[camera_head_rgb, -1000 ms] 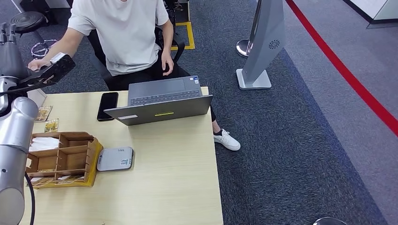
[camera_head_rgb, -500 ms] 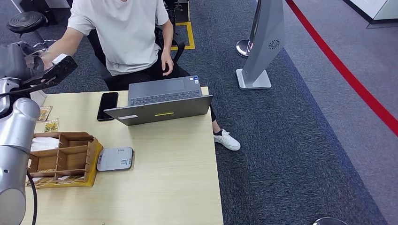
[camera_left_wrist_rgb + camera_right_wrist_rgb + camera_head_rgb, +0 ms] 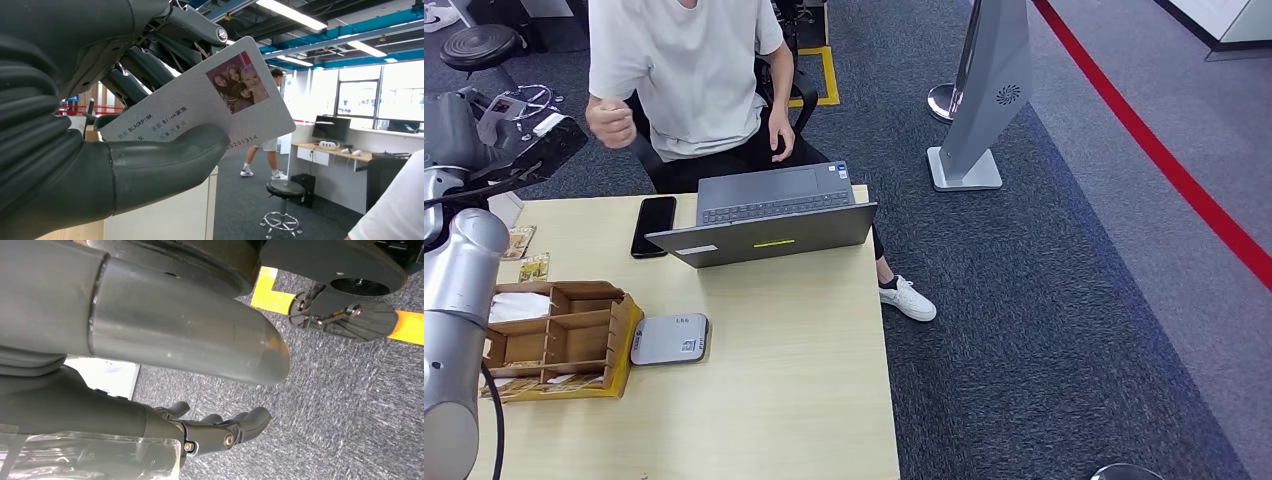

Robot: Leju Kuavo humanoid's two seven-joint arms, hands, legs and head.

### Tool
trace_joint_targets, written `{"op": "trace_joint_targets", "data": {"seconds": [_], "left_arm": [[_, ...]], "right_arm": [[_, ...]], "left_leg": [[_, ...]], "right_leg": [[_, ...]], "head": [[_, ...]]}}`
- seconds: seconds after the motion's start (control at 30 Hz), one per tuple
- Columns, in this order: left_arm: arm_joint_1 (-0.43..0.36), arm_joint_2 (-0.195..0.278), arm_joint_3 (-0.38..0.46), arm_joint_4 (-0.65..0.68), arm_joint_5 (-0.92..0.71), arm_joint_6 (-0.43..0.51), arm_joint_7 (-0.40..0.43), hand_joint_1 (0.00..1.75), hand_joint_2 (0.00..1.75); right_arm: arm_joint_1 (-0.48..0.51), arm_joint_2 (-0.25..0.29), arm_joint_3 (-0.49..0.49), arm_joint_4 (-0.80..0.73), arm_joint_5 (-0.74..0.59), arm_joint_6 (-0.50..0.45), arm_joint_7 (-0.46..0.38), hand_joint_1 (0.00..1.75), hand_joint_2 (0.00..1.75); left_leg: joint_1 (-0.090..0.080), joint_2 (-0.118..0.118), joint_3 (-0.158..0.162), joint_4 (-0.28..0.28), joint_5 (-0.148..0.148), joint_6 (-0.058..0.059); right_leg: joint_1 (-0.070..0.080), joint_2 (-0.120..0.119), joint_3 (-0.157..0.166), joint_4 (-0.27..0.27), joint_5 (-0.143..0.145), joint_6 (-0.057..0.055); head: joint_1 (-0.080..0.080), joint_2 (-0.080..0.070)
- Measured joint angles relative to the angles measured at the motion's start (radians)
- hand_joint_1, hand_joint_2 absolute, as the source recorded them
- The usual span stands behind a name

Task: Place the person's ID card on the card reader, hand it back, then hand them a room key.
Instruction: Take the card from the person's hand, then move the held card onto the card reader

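My left hand [image 3: 494,140] is raised beyond the table's far left corner, in front of the seated person [image 3: 686,70]. It pinches a white ID card [image 3: 215,102] with a small photo between its thumb [image 3: 165,160] and fingers; the card's pale edge [image 3: 550,123] shows at the hand's tip. The person's fist [image 3: 611,122] is drawn in at their chest, apart from the card. The grey card reader [image 3: 670,338] lies on the table beside a wooden organiser [image 3: 559,340]. My right hand [image 3: 220,432] hangs over the carpet, fingers loosely apart and holding nothing.
An open grey laptop [image 3: 769,215] and a black phone [image 3: 653,225] sit at the table's far edge. Small cards [image 3: 527,255] lie at the far left of the light wood table [image 3: 794,380]. A grey stand [image 3: 984,100] rises on the carpet to the right.
The person's hand has pulled away from my left hand and back to their chest as a fist. My left hand stays raised with the card in it.
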Motion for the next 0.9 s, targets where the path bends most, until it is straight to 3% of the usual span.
{"op": "trace_joint_targets", "data": {"seconds": [0.33, 0.5, 0.6, 0.9], "left_arm": [[0.001, 0.000, 0.000, 0.001, 0.002, 0.005, -0.003, 1.75, 1.75], [0.033, -0.006, -0.014, -0.013, 0.023, 0.058, -0.038, 1.75, 1.75], [0.120, -0.018, -0.044, -0.115, 0.064, 0.085, -0.068, 1.75, 1.75], [0.566, -0.007, -0.223, -0.692, 0.109, 0.136, -0.067, 1.75, 1.75]], "right_arm": [[0.000, 0.000, 0.000, 0.000, 0.000, 0.000, 0.000, 0.00, 0.00], [0.000, 0.000, 0.000, 0.000, -0.002, -0.003, -0.001, 0.00, 0.00], [0.004, 0.000, -0.002, 0.000, -0.016, -0.013, -0.006, 0.00, 0.00], [0.036, -0.005, -0.046, 0.000, -0.072, -0.046, -0.030, 0.00, 0.00]], "left_leg": [[0.000, 0.000, 0.000, 0.000, 0.000, 0.000], [0.000, 0.000, 0.000, 0.000, 0.000, 0.000], [0.000, 0.000, 0.000, 0.000, 0.000, 0.000], [-0.001, 0.002, -0.001, 0.000, -0.003, 0.000]], "right_leg": [[0.000, 0.000, 0.000, 0.000, 0.000, 0.000], [0.000, 0.000, 0.000, 0.000, 0.000, 0.000], [0.000, 0.000, 0.000, 0.000, 0.000, 0.000], [0.000, 0.002, -0.001, -0.001, -0.002, 0.001]], "head": [[0.000, 0.000], [0.000, 0.000], [0.001, 0.000], [0.001, 0.000]]}}
